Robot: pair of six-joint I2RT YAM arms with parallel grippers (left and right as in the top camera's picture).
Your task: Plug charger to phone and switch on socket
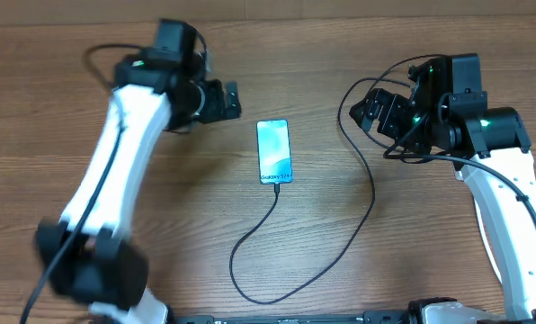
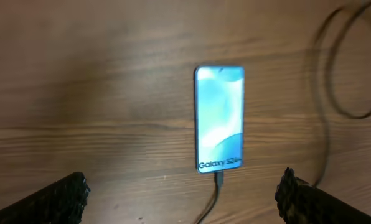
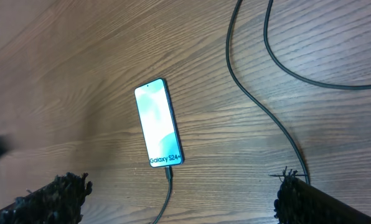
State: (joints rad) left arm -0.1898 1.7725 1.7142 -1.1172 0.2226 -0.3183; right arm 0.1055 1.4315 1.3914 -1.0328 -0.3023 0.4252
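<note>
Checking the first half, Mia: is the charger in the phone?

It looks so, Tom. The small connector tip sits at the phone's near end, just under the dark lettering, and the screen glows cyan. I judge that step done.

And the switch?

That part is left. The socket shows in none of the views, so I cannot say whether it is on. From the phone the black cable loops toward the near edge of the table, then runs up toward the right arm.

How does the phone lie?

Flat, screen up, near the middle of the table between the two arms. Its long axis runs from the near edge to the far edge, almost straight. The top end points away, and the lettering end with the port points back toward the arm bases.

And the grippers?

Both are spread wide and hold nothing. The left gripper hovers left of the phone; the right gripper hangs well to its right, near the cable's far stretch.
</note>
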